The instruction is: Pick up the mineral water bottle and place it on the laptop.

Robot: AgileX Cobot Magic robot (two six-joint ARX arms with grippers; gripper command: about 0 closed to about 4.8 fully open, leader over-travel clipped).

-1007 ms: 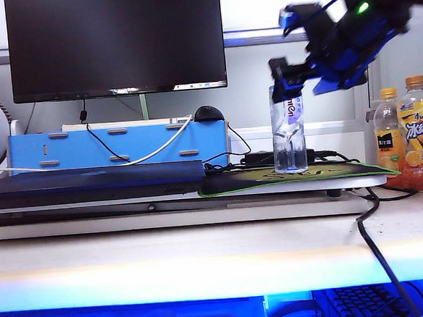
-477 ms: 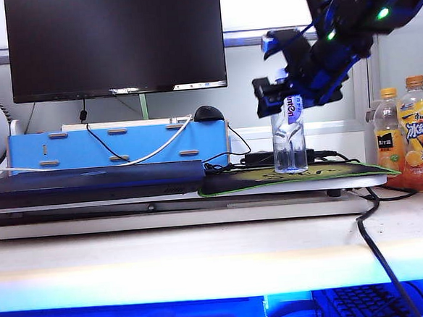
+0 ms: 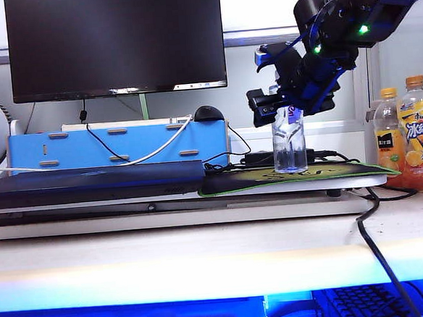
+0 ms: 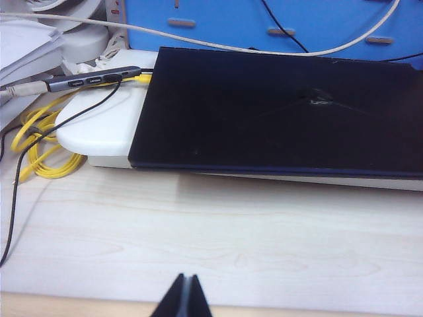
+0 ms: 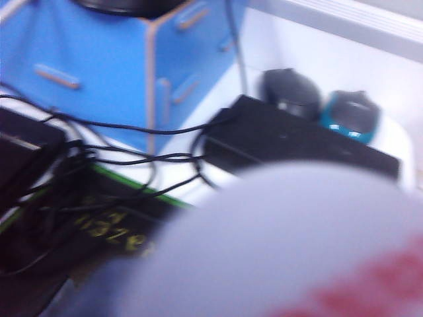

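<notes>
Over on the left, the left gripper (image 4: pixel 186 295) is idling low over the near edge of the bare wooden surface (image 4: pixel 211 238), its jaws pressed together on nothing, well short of anything in the task. Just beyond it the laptop (image 4: pixel 277 112) is lying flat with its lid closed on a white stand, and nothing is resting on top of it, so the goal spot is waiting.

Moving right, the mouse mat (image 3: pixel 292 176) is sitting just beside the laptop's right end, and the mineral water bottle (image 3: pixel 289 142) is standing upright on it, its base on the mat. So no lift has begun.

The right gripper (image 3: pixel 274 105) is hanging at the bottle's upper part, with its dark blue fingers around the upper body, below the neck. Its jaws are standing wide apart, not clamped on anything; the right wrist camera is showing a large blurred pale shape with a hint of red, which I take to be the bottle very close up. Whether a finger is touching the plastic I cannot tell.

As I judge it, the job is at the reach stage: closing on the bottle, lifting it, carrying it left and setting it on the laptop lid all remain. Two orange drink bottles (image 3: pixel 407 134) are standing at the far right, apart from the action.
</notes>
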